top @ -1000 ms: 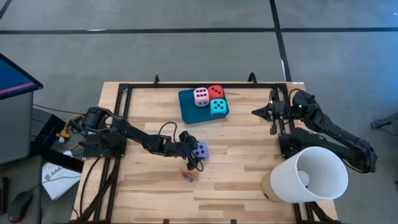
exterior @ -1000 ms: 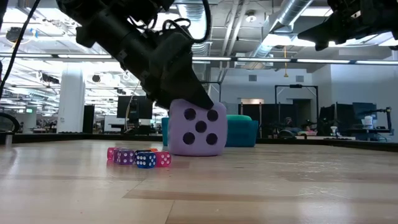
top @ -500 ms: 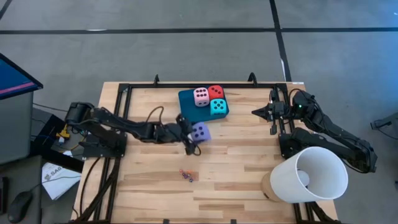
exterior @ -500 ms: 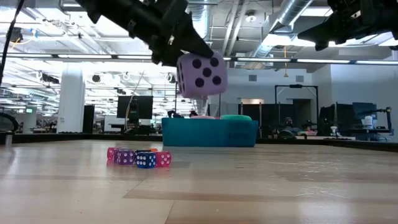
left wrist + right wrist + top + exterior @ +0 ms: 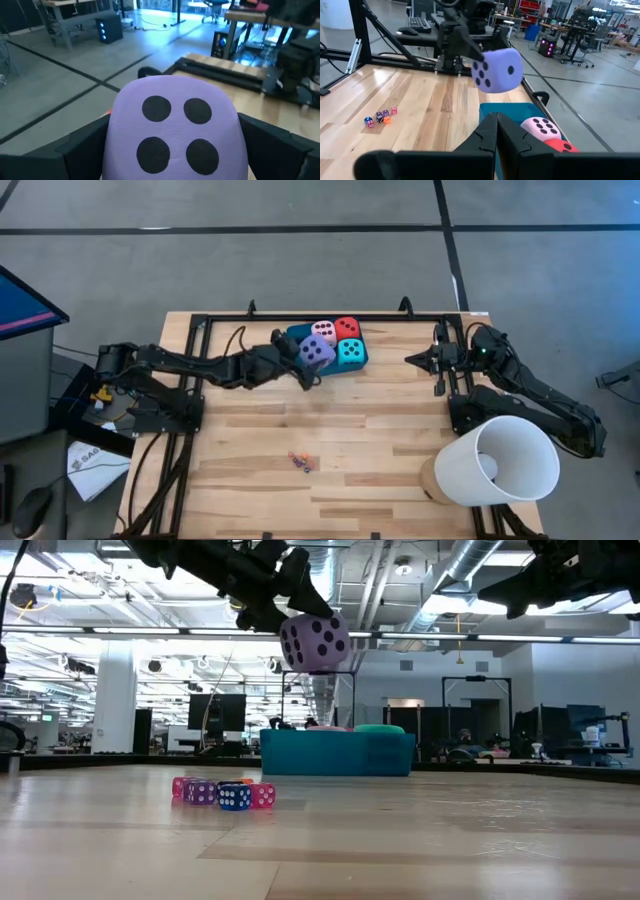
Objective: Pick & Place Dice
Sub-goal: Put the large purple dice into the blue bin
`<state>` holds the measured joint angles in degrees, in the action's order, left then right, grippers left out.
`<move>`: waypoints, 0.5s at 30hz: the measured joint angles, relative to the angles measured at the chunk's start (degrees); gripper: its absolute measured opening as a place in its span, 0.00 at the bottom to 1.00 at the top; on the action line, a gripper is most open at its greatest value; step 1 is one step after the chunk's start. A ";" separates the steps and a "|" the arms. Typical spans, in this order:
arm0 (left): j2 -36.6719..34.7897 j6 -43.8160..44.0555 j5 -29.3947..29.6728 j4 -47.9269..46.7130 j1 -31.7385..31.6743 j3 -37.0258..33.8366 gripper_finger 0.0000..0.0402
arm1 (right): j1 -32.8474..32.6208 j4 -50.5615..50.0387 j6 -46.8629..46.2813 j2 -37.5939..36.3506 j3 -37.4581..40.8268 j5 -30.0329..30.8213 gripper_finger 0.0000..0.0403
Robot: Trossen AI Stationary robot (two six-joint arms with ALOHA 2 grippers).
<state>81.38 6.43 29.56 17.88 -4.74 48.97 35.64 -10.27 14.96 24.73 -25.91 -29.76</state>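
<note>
I have the left gripper (image 5: pixel 305 360) clamped wide on the purple die (image 5: pixel 317 353), hanging over the tray (image 5: pixel 297 338) at its 7 o'clock corner. Releasing here risks it bouncing off the pink die (image 5: pixel 324 331). Right gripper (image 5: pixel 418 360) waits shut at 3 o'clock.

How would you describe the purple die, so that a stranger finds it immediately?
Find the teal tray at the table's far edge. Just above its near-left corner, the left gripper holds the purple die in the air. The pink, red and turquoise dice lie on the tray.
</note>
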 joint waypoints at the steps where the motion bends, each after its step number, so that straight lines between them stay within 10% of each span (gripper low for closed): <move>1: 0.00 0.01 -1.01 0.31 -0.85 0.00 0.95 | 0.00 0.15 0.00 0.01 0.00 0.01 0.00; 15: 4.97 0.98 -6.35 9.02 -6.29 2.25 0.95 | 0.00 2.46 0.46 0.57 0.00 0.02 0.00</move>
<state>86.35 7.41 23.21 26.90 -11.03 51.22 35.64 -7.81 15.42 25.30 -25.91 -29.74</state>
